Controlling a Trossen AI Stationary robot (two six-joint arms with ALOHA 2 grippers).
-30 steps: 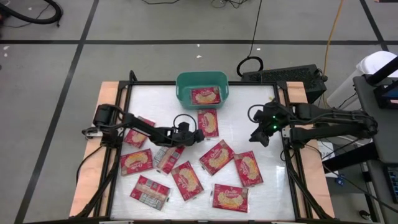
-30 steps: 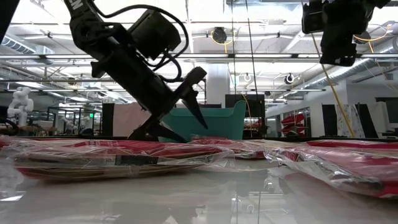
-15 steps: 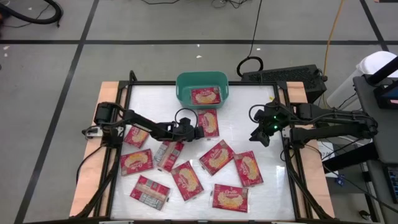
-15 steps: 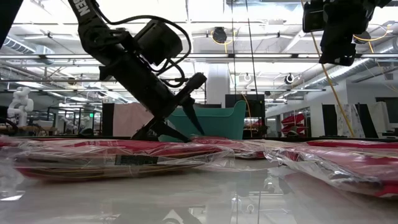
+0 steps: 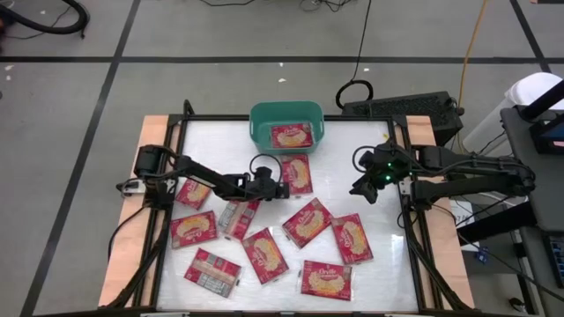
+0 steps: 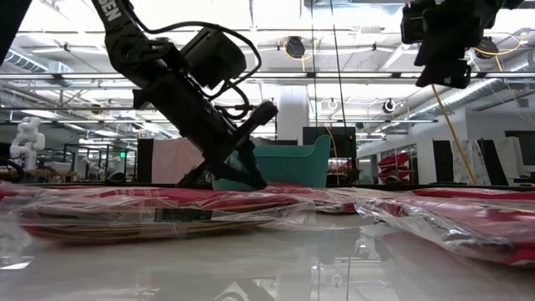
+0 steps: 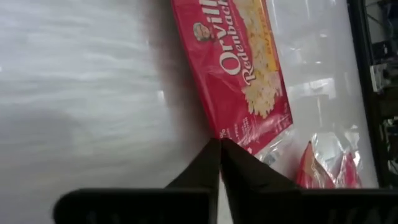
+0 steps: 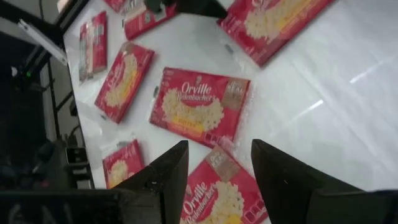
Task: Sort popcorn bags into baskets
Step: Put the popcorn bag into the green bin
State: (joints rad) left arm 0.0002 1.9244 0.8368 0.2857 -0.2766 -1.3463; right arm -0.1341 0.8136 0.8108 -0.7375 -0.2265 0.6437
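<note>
Currently one popcorn bag [image 5: 292,136] lies in the teal basket [image 5: 258,124] at twelve o'clock on the desk [image 5: 352,158]; about ten remain outside. Left gripper [image 5: 280,187], jaws together, pinches the edge of a bag [image 5: 296,173] just below the basket. Right gripper [image 5: 363,188] hovers at three o'clock, jaws apart, empty.

Ten popcorn bags [image 5: 307,220] show in the high view: nine lie on the counter [image 5: 352,158], one inside the single teal basket [image 5: 261,117] at the far edge.
</note>
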